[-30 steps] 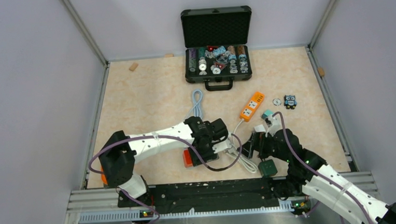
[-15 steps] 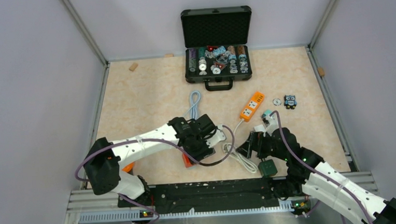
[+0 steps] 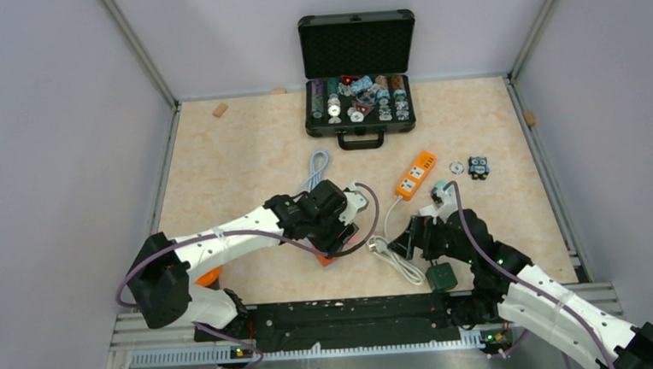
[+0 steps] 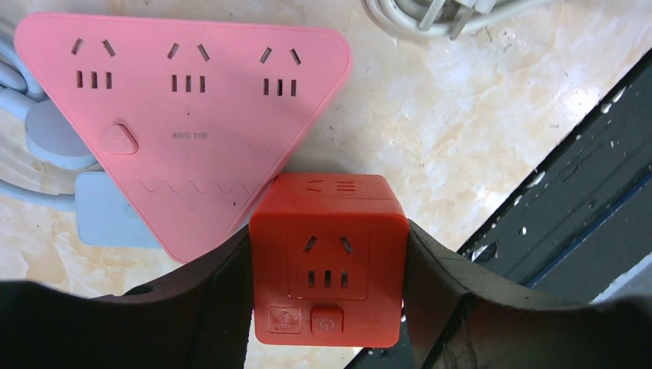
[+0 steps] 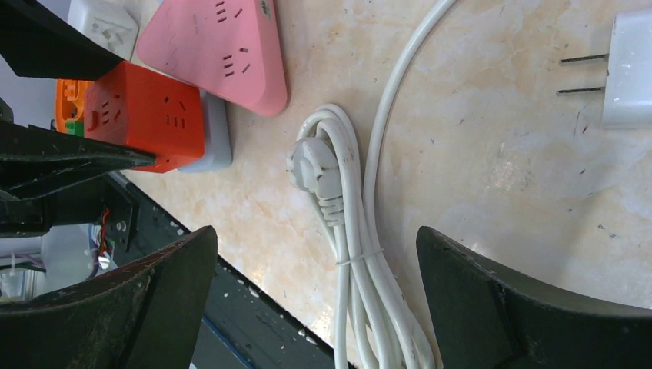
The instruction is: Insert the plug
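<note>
Worktop seen from above, with both wrist views. The left gripper is pinching a red-orange cube-shaped plastic socket block, one finger on each side face and the socket face turned to the wrist camera. The cube stands beside one slanted side of a pink triangular plastic power strip, close to the middle of the near edge of the beige stone-patterned worktop. Whether the cube touches the strip cannot be told.

The right gripper is spread wide and grips nothing. Between its fingers lies the white plastic plug, flat on the worktop at the end of its coiled white cable. The plug is just right of the pink strip, near the near edge. A small white two-pin adapter lies beside the cable. An orange rectangular power strip sits toward the worktop's centre. An open black carrying case stands at the far edge.
</note>
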You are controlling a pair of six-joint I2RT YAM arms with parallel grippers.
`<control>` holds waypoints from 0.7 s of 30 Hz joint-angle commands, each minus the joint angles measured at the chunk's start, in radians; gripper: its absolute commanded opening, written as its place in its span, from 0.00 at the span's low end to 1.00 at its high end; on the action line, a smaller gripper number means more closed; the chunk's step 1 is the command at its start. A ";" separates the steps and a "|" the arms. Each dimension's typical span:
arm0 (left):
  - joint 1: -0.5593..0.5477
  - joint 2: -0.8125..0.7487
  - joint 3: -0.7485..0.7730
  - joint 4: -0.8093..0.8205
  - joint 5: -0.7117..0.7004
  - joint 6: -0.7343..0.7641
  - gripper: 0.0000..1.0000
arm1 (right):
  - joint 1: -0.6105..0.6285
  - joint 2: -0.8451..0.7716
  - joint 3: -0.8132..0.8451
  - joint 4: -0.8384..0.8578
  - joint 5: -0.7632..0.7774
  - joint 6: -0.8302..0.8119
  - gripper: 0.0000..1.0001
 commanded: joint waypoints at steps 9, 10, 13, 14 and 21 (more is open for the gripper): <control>-0.011 0.055 0.027 -0.039 -0.113 -0.069 0.00 | -0.010 0.050 0.036 0.111 -0.044 0.002 0.97; -0.017 0.056 0.029 -0.044 -0.110 -0.076 0.00 | -0.010 0.052 0.029 0.122 -0.049 0.008 0.97; -0.031 0.062 0.032 -0.048 -0.124 -0.097 0.00 | -0.010 0.056 0.015 0.154 -0.067 0.025 0.97; -0.034 0.069 0.032 -0.052 -0.131 -0.106 0.00 | -0.010 0.059 0.013 0.162 -0.072 0.028 0.97; -0.060 0.083 0.027 -0.100 -0.188 -0.194 0.00 | -0.009 0.116 -0.005 0.299 -0.135 0.071 0.97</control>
